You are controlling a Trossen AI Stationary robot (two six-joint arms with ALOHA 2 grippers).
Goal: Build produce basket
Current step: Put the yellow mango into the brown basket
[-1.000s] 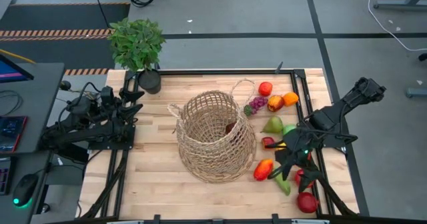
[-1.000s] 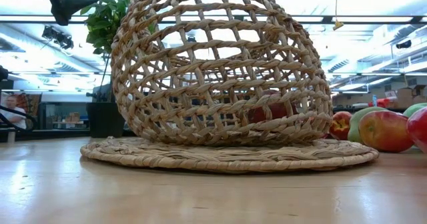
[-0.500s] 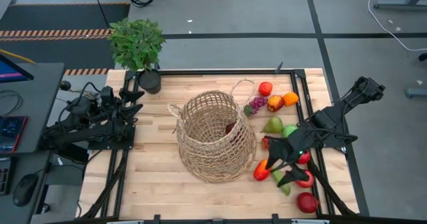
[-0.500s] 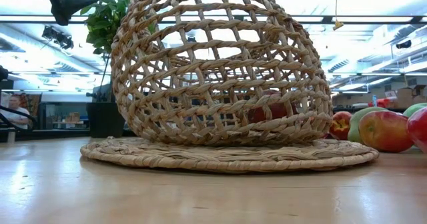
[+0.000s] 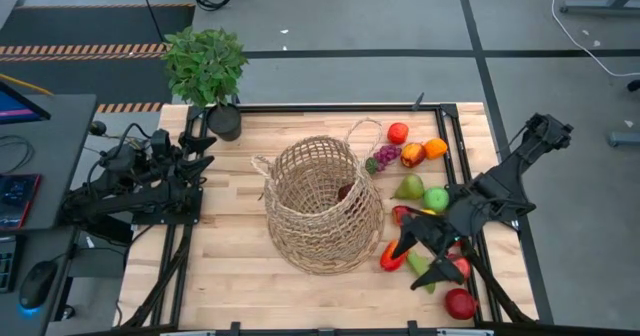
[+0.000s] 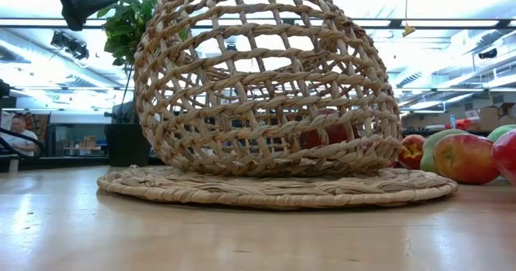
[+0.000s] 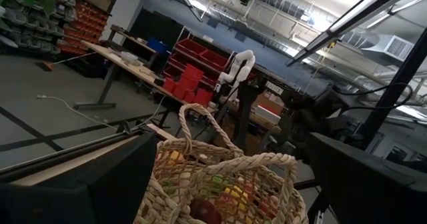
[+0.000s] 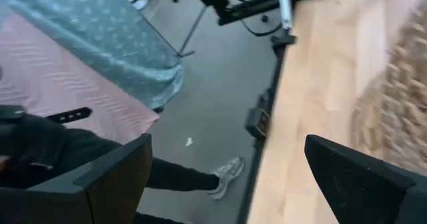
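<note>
right now my right gripper (image 5: 418, 259) hovers with fingers spread wide and empty over the produce (image 5: 410, 187) scattered on the table (image 5: 230, 266), just beside the basket (image 5: 320, 204). the basket stands upright mid-table, a red fruit (image 6: 326, 134) inside. my left gripper (image 5: 205, 151) waits wide open at the table's left edge, well apart from both.

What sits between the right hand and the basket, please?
In the high view, a red-orange pepper lies between the open right hand and the basket.
</note>
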